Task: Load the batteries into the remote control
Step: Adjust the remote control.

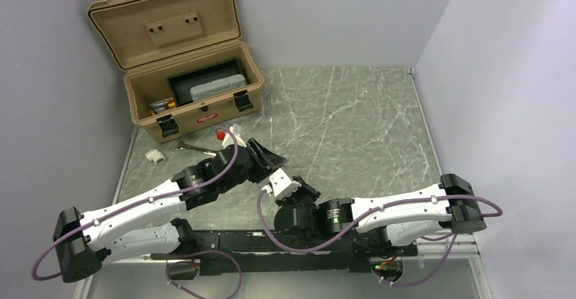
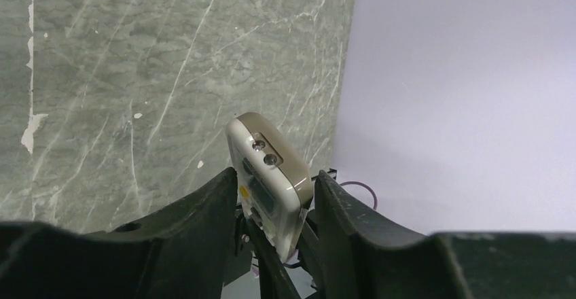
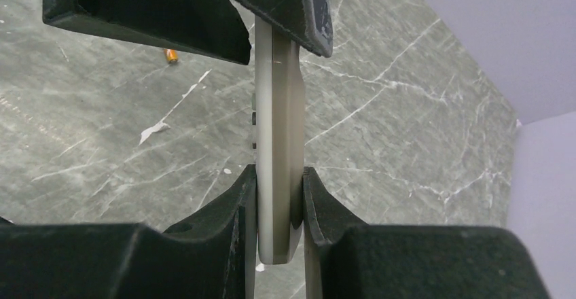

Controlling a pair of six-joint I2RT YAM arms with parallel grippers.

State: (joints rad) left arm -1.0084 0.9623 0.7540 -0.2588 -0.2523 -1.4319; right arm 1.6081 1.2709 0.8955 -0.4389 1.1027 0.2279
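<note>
The remote control stands edge-on above the marble table, and my right gripper is shut on its lower end, one finger on each flat side. My left gripper has closed in on the opposite end, where two small LEDs show on the remote control. Its dark fingers flank the top of the remote in the right wrist view. One small orange battery lies on the table beyond. In the top view both grippers meet near the table's front middle, left gripper, right gripper.
An open tan toolbox stands at the back left with a grey case inside. A small white block, a metal tool and a red-capped item lie in front of it. Walls close in on both sides.
</note>
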